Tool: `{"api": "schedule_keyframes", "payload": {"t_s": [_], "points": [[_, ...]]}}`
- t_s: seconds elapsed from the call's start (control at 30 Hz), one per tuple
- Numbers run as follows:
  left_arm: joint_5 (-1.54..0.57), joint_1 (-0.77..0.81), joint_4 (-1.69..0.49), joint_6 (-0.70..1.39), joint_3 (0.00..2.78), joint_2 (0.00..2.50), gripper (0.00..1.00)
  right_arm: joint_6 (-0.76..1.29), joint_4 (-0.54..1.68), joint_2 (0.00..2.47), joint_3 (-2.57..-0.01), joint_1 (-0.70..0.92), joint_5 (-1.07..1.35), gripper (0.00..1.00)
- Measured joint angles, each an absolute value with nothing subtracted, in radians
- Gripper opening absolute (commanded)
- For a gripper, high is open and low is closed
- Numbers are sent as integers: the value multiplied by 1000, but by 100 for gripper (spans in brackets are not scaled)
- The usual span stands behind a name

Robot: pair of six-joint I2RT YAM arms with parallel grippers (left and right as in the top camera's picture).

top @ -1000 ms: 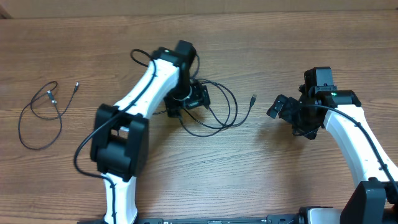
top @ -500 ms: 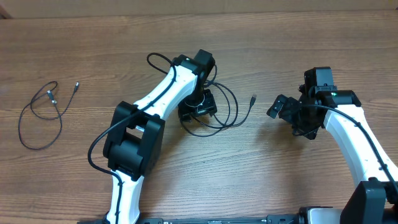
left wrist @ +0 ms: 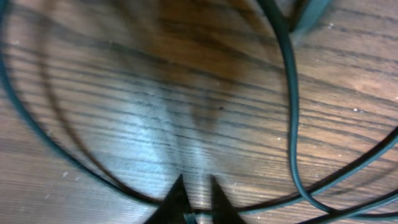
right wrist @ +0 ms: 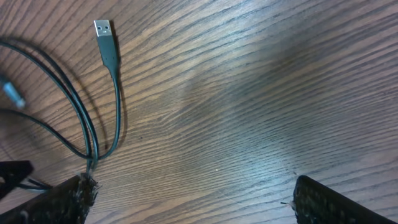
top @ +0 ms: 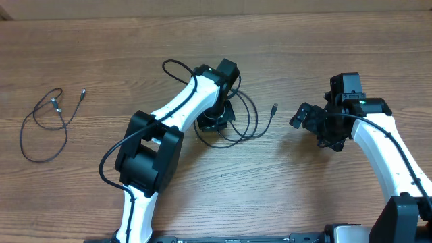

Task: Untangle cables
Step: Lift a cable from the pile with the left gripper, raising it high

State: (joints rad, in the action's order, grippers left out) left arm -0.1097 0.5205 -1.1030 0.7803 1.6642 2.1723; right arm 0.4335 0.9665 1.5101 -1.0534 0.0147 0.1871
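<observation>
Left gripper (left wrist: 196, 188) has lowered onto the tangled cables (top: 244, 116) mid-desk and snapped together, apparently clamped on one strand (left wrist: 273, 204). Right gripper (top: 305, 117) hasn't moved; it's wide apart, near the USB plug (right wrist: 103, 34). Separate cable (top: 42, 128) lies far left. Grasp is made, so it's likely ready to pull free.

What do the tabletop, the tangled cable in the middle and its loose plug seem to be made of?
Tabletop: wood or wood-look laminate, matte brown, with visible grain lines. Tangled cable: thin cord in a smooth dark sheath, probably rubber or plastic; it lies in loose loops. Plug: shiny silver metal shell on a dark, likely moulded-plastic grip.
</observation>
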Motion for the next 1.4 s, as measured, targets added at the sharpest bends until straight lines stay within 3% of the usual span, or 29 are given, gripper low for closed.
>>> {"api": "schedule_keyframes", "payload": {"t_s": [0.17,0.43,0.77,1.07,1.4], "points": [[-44,482,-1198,712,1853,2177,4,434,966,1510,-1053,15,187,100],[32,441,-1348,504,2399,2168,4,434,966,1510,-1053,15,187,100],[-41,435,-1512,355,2955,2130,4,434,966,1510,-1053,15,187,100],[-322,423,-1629,160,3046,2117,4,409,950,1510,-1053,15,211,100],[-67,417,-1692,105,2996,2117,4,254,712,1510,-1051,15,581,100]]}}
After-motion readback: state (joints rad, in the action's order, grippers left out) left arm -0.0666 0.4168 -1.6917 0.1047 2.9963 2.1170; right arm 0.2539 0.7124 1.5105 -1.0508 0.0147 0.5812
